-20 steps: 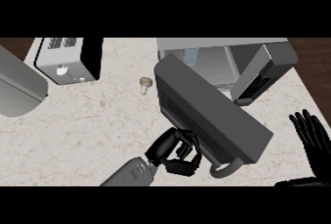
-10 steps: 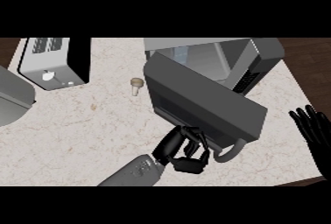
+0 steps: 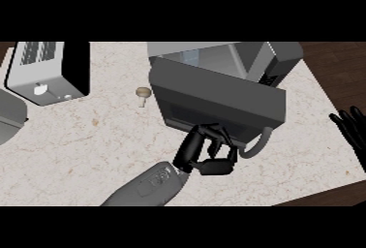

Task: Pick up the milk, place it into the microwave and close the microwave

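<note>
**Left hand pressing on microwave door, door partly swung in**

Left hand [image 3: 205, 154] is sitting just below centre of the frame, its grey forearm coming up from the lower edge. Fingers [image 3: 213, 131] are curling against the lower edge of the microwave door [image 3: 218, 99], thumb tucking under; nothing is being held in the hand, it is only touching the door. The door's curved handle [image 3: 259, 143] is hanging just right of the hand, touching or nearly touching it.

The door is standing at a slant across the centre, not flush with the microwave [image 3: 247, 55], which is occupying the upper centre-right. A gap into the cavity is showing above the door's top edge. The milk cannot be made out; whether it is sitting inside is hidden by the door.

Right hand [image 3: 352, 127] is resting at the right edge, fingers straight and pointing up, well apart from the microwave.

Left of the door a small round-headed object [image 3: 143, 92] is lying on the counter [image 3: 79, 140]. A toaster [image 3: 49, 68] is standing in the upper left.
</note>
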Controlling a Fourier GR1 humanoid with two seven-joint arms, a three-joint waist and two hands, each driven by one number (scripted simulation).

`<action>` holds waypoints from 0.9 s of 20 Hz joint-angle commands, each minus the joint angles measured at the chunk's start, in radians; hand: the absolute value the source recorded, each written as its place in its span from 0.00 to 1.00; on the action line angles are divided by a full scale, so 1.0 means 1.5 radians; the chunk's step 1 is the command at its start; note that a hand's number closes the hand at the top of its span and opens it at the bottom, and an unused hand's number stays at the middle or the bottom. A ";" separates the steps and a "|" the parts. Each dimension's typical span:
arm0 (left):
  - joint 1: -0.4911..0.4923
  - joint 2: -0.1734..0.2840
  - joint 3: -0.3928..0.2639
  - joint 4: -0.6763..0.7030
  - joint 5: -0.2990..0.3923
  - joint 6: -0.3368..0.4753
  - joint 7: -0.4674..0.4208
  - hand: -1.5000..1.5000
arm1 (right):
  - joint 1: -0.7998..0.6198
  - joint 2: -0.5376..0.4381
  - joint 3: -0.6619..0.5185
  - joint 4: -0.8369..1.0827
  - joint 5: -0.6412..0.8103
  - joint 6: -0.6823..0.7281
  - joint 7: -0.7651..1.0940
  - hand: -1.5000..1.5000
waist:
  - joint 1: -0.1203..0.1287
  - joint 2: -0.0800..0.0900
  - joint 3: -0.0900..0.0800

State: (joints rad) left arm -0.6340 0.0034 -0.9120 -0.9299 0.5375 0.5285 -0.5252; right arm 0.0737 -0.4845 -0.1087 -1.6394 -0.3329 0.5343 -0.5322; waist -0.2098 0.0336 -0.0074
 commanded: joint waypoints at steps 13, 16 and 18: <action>-0.127 -0.002 0.057 0.050 0.165 0.130 0.018 0.00 | -0.115 -0.124 -0.111 -0.040 0.092 -0.062 -0.013 1.00 | -0.051 0.020 0.000; -0.148 -0.002 0.071 0.059 0.192 0.139 0.011 0.00 | -0.137 -0.137 -0.109 -0.041 0.107 -0.067 -0.011 1.00 | -0.048 0.027 0.000; -0.154 -0.002 0.072 0.061 0.211 0.140 0.007 0.00 | -0.145 -0.137 -0.108 -0.033 0.110 -0.069 -0.009 1.00 | -0.047 0.030 0.001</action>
State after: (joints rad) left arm -0.8080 -0.0004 -0.8521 -0.8655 0.8035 0.7127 -0.5064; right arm -0.1135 -0.6720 -0.2643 -1.6925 -0.1951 0.4453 -0.5460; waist -0.2783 0.0693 -0.0065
